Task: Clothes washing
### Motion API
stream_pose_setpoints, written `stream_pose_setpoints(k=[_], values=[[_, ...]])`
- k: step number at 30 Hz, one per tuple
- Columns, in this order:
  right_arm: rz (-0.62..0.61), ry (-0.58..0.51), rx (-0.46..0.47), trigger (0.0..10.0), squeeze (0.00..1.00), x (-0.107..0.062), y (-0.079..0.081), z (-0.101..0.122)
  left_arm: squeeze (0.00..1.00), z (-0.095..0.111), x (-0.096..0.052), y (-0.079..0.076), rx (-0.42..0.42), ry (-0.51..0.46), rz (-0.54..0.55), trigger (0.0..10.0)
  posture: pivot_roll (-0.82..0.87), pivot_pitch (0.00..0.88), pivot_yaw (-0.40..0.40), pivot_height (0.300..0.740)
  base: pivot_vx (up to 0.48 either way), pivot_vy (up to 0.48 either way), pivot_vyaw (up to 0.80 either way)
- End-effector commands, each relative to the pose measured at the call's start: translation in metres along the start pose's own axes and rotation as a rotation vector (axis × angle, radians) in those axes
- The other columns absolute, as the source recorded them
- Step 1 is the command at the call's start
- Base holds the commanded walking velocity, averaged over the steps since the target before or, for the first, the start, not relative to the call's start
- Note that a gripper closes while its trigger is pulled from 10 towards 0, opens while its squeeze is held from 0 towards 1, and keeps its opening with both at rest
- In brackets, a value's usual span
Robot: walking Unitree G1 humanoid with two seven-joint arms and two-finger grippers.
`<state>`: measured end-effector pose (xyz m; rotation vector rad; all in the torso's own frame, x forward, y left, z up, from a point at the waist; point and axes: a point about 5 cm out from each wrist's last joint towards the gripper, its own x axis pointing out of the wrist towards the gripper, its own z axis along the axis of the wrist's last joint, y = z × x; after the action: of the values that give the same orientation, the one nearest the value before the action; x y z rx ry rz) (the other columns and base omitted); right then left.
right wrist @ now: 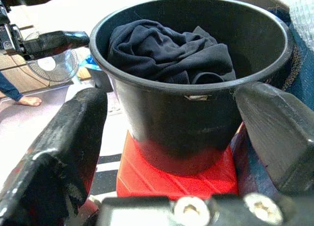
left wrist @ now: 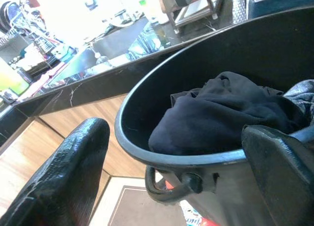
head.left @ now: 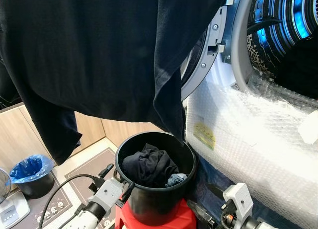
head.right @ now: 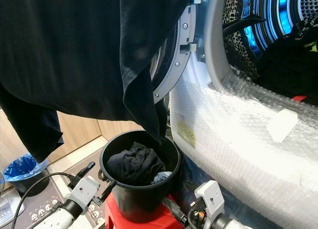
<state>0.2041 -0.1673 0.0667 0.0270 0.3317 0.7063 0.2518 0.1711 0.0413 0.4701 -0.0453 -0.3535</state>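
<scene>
Atop red stool (right wrist: 171,174): black bucket (right wrist: 196,118) | crumpled dark clothes (right wrist: 167,52) inside | left pincer (left wrist: 171,172), right pincer (right wrist: 171,133) both wide

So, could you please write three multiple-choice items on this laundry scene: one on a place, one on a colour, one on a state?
1. The black bucket stands on:
A. a red stool
B. the washing machine
C. a chair

2. The bag in the small bin is:
A. green
B. blue
C. white

3. The washing machine door is:
A. shut
B. open
C. removed

Answers:
1 A, the red stool lies under the bucket.
2 B, the liner is blue.
3 B, the lit drum is exposed beside the swung-out door.
</scene>
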Motion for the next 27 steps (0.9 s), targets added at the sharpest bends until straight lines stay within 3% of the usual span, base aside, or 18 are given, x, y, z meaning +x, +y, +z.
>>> stream_pose_setpoints(k=[1, 13, 18, 27], values=[[-0.018, -0.004, -0.004, 10.0, 0.00, 0.001, -0.001, -0.001, 0.00, -0.002, 0.000, 0.005, 0.004, 0.007, -0.001, 10.0, -0.12, 0.000, 0.036, 0.740, 0.000, 0.000, 0.00], [-0.027, -0.015, -0.011, 10.0, 0.00, 0.001, -0.001, -0.003, 0.00, -0.005, 0.007, 0.013, -0.061, 0.022, -0.002, 10.0, -0.13, 0.000, 0.028, 0.740, 0.000, 0.000, 0.00], [-0.030, -0.014, -0.014, 10.0, 0.00, 0.000, -0.002, -0.002, 0.00, -0.007, 0.007, 0.009, -0.075, 0.036, -0.069, 10.0, -0.13, 0.000, 0.025, 0.740, 0.000, 0.000, 0.00], [-0.040, -0.019, -0.008, 10.0, 0.00, -0.001, -0.002, -0.001, 0.00, -0.009, -0.001, -0.007, -0.031, 0.037, -0.197, 10.0, -0.13, 0.000, 0.030, 0.740, 0.000, 0.000, 0.00]])
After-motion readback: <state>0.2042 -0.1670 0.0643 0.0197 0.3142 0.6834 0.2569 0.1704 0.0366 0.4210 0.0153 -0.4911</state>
